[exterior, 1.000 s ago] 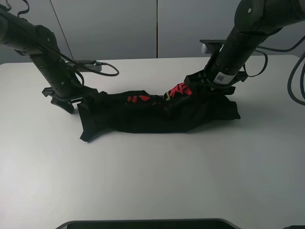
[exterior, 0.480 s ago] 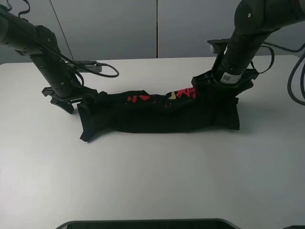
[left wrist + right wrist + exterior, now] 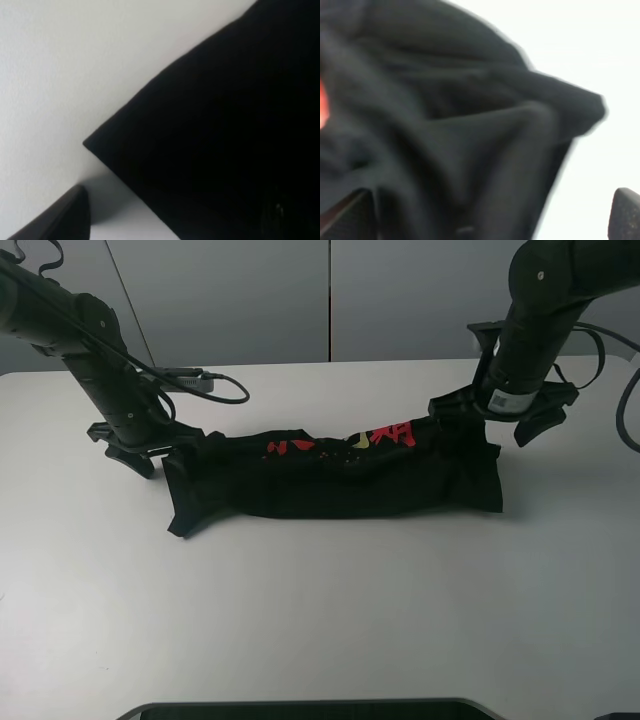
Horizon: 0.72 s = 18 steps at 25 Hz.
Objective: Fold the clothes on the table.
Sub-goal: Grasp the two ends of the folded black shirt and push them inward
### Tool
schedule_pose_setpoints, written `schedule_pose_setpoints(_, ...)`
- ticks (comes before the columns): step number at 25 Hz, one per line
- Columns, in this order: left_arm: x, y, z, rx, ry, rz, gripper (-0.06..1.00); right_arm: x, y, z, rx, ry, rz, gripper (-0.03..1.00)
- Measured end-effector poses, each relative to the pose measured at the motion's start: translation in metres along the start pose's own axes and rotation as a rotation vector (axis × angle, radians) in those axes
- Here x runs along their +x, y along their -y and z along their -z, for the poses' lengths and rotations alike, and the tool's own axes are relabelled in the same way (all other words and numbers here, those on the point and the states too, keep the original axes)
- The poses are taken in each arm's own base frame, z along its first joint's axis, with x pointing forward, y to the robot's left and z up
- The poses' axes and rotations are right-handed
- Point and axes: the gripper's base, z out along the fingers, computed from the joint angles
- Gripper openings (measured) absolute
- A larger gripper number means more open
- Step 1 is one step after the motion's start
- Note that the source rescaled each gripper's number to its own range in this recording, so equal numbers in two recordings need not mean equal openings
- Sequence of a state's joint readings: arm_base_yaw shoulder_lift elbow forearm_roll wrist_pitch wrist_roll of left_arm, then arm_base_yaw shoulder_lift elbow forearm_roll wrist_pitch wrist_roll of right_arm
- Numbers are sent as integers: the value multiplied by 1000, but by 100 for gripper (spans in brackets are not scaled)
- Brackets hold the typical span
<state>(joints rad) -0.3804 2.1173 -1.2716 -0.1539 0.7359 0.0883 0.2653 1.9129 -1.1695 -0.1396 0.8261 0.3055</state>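
clothes: black tee bunched into a long strip, mid surface, red print on top edge | left pincer: low at strip's left end, against cloth, open | right pincer: spread wide at strip's right end, cloth between fingers

White table carries 1 black T-shirt.

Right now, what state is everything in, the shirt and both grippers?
Black T-shirt with red print: folded into a long, rumpled band, lying on the white table.
Left gripper: at the shirt's left end; open.
Right gripper: open, at the shirt's right end.
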Motion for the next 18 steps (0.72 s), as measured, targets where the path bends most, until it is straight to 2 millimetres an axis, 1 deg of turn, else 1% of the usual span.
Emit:
schedule_pose_setpoints(2,0,0,0,0,0,0,91,-1,6,-1,1,-4,-18,100)
schedule_pose_setpoints(5,0,0,0,0,0,0,91,0,3,-2,-24,-13,-35,100)
schedule_pose_setpoints(7,0,0,0,-1,0,-8,91,0,1,-10,-26,-38,-40,100)
schedule_pose_setpoints(11,0,0,0,-3,0,-16,91,3,-1,-35,-15,-113,-35,100)
schedule_pose_setpoints(18,0,0,0,-2,-2,-21,91,3,-4,-49,-26,-127,-42,100)
